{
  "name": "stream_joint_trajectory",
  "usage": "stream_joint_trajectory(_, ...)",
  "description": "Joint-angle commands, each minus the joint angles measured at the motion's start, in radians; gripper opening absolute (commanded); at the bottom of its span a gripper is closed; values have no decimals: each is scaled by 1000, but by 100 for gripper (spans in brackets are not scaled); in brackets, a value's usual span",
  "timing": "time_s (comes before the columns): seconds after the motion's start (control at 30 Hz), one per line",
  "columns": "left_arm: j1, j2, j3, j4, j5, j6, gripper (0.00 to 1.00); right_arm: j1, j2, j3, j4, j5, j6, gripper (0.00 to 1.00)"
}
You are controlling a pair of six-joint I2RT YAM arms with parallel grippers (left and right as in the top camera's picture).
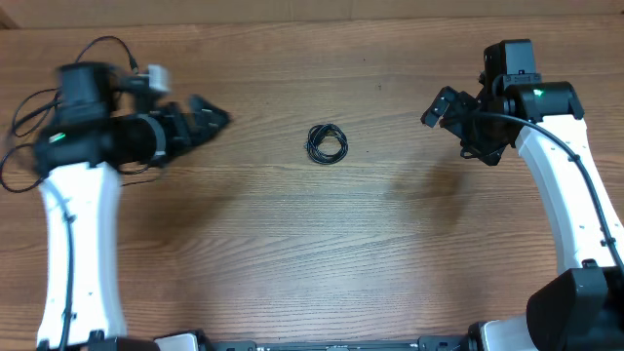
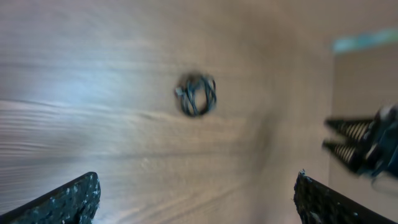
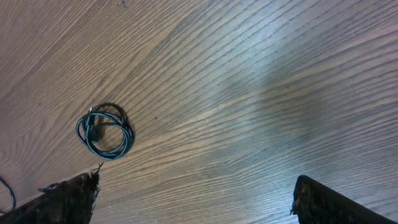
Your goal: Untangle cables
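Cables [image 1: 327,143] lie wound into one small knot of glossy black loops near the middle of a brown wood-grain surface [image 1: 312,253], a little toward its far side, with both robot tools well apart from them. Seen from overhead, the left tool [image 1: 216,114] hangs to the left of the knot, its jaws spread wide with nothing between them. The right tool [image 1: 436,109] faces it from the opposite side, likewise gaping and empty. The grain runs left to right under even light, and a soft shadow falls on the wood between the knot and the right arm [image 1: 570,185]. A paler tan strip [image 1: 292,10] borders the far edge of the surface. The left arm [image 1: 78,244], white-shelled with a black head, shows blurred, and thin black cables lie in loops beneath and beside it on the wood. A small green light [image 1: 536,95] glows on the right arm's black wrist. From the left wrist camera the cables [image 2: 196,94] appear as a smeared dark ring ahead of the left tool [image 2: 198,186], whose textured black fingers [image 2: 68,202] frame the bottom corners, while the right tool [image 2: 360,146] shows at the right edge. From the right wrist camera the cables [image 3: 104,132] sit at lower left as a tight coil with a small plug end, close to one of the fingers [image 3: 68,199] of the right tool [image 3: 196,186].
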Motion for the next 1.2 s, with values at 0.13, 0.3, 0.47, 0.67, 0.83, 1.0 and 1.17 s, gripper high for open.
stream_joint_trajectory(0.13,-272,188,-1,1,-321,-111,100,50,29,-3,33,-87,-102,100)
stream_joint_trajectory(0.3,-300,296,-1,6,-344,-111,100,127,103,-3,109,-80,-109,100)
stream_joint_trajectory(0.47,-288,351,-1,5,-346,-110,100,191,194,-3,240,-96,-105,82)
stream_joint_trajectory(0.67,-288,359,-1,5,-344,-111,100,267,282,-3,374,-83,-105,64)
stream_joint_trajectory(0.83,-288,359,-1,5,-342,-111,100,294,368,-3,412,-3,-49,57)
stream_joint_trajectory(1.0,-288,359,-1,6,-343,-111,99,294,429,-3,424,-67,-45,52)
stream_joint_trajectory(1.17,-288,360,-1,21,-344,-111,100,313,468,-3,435,-117,-150,49)
